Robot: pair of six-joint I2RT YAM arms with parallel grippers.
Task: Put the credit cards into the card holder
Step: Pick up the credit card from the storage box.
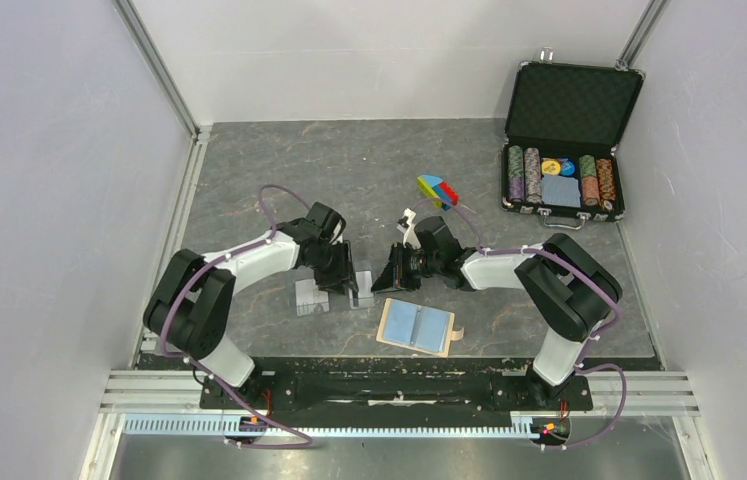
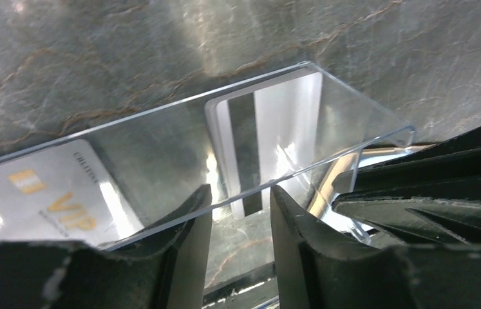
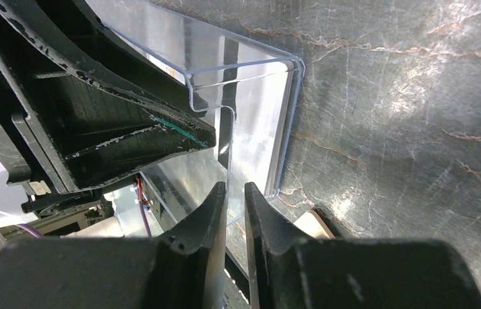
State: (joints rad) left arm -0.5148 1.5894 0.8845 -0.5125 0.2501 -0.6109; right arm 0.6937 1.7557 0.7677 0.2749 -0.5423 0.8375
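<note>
Down on grey-walled marbled table (image 1: pixel 349 160), left jaws gape, right jaws pinch clear stand (image 3: pixel 260 116).

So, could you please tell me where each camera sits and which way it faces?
Top external: above, behind the bases, looking down on the grey marbled table; left arm and right arm show whole.
Left wrist: on its arm, facing the clear plastic tray of pale grey credit cards; left gripper's black fingers show.
Right wrist: on its arm, facing the tray's end; right gripper's black fingers show.
Both wrist views share the tray.
</note>
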